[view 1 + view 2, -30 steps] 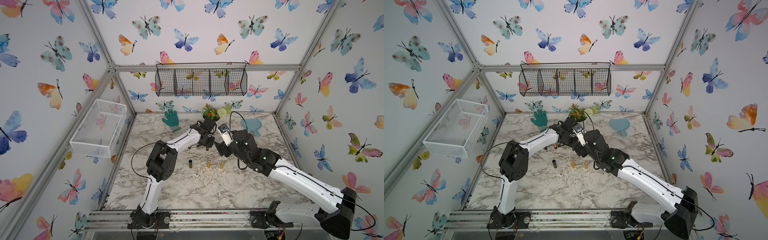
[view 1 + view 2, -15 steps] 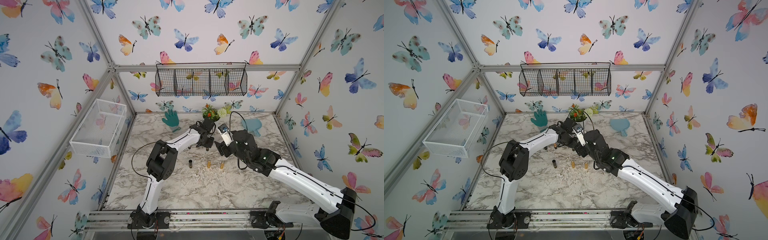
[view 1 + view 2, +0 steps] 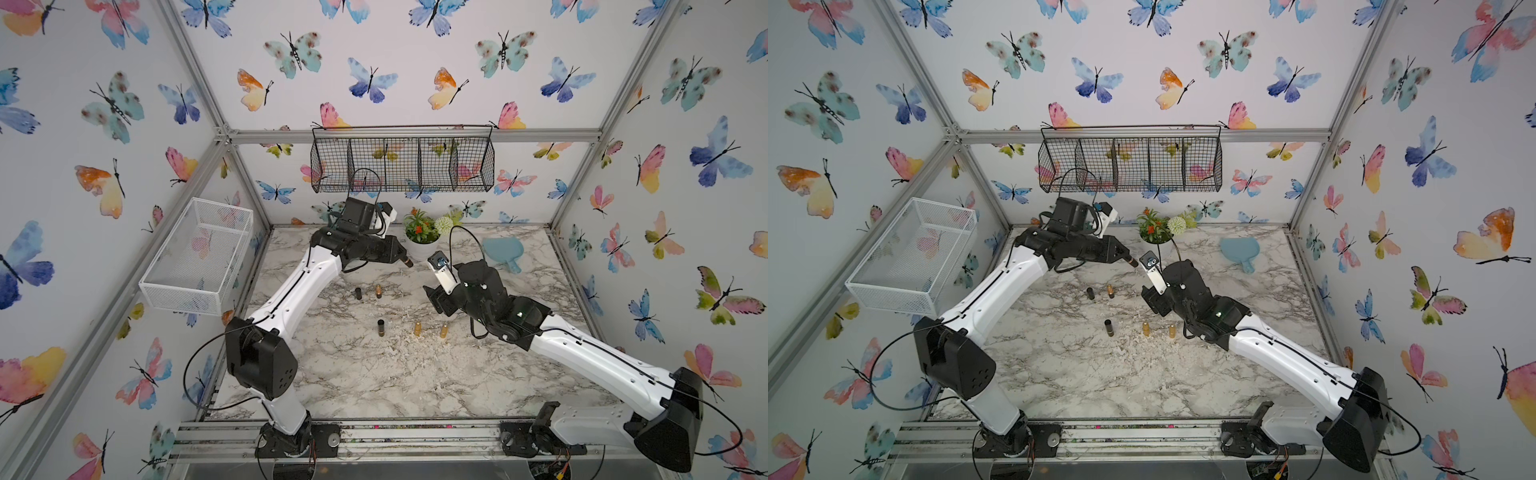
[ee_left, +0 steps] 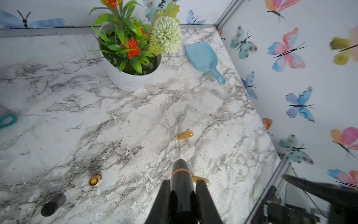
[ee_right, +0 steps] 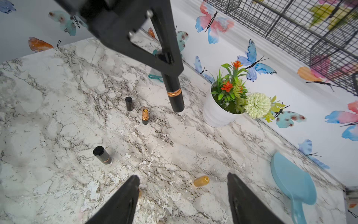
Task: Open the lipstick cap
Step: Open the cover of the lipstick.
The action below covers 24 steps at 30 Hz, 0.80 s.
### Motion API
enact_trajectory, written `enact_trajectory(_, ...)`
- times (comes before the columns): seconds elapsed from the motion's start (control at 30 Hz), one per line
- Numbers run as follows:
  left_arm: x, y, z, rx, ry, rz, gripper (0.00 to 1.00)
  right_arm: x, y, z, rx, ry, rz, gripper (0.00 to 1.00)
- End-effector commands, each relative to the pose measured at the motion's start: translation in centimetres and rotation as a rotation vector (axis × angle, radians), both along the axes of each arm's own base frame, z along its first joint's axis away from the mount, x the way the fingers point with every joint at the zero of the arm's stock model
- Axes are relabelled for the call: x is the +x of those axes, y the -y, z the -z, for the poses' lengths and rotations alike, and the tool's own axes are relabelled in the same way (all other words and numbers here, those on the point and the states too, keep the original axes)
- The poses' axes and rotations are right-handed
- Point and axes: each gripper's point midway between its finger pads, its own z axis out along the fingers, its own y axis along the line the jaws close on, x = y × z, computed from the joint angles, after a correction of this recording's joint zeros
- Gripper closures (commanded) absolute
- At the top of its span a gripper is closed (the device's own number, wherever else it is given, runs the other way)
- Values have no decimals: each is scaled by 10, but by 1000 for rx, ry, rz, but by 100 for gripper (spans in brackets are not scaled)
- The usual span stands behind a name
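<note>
Black lipstick (image 4: 181, 174) clamped in left gripper (image 4: 183, 182), apparently unopened; right gripper (image 5: 183, 176) gapes empty.

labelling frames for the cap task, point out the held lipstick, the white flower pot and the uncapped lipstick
held lipstick (image 5: 174, 93), right wrist view, on its gold band
white flower pot (image 5: 215, 115), right wrist view, bare side wall
uncapped lipstick (image 5: 145, 116), right wrist view, gold collar
</note>
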Motion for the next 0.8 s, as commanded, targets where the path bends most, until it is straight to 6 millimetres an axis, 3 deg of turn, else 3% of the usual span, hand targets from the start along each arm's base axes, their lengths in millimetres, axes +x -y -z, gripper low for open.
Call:
enact_trajectory(0.0,-36,0,-11,-123,-112,99,88,1,-19,-15,35,35,-64,31)
enact_trajectory(0.3,-65,-18,-45,-228,-107,133,87,-1,-48,-24,86,37,-186,32)
enact_trajectory(0.5,-75,-21,-43,-238,-119,164,85,1,-67,-16,84,-8,-262,37)
enact_trajectory(0.77,-71,-27,-35,-223,-128,148,85,3,-79,-11,86,-33,-300,44)
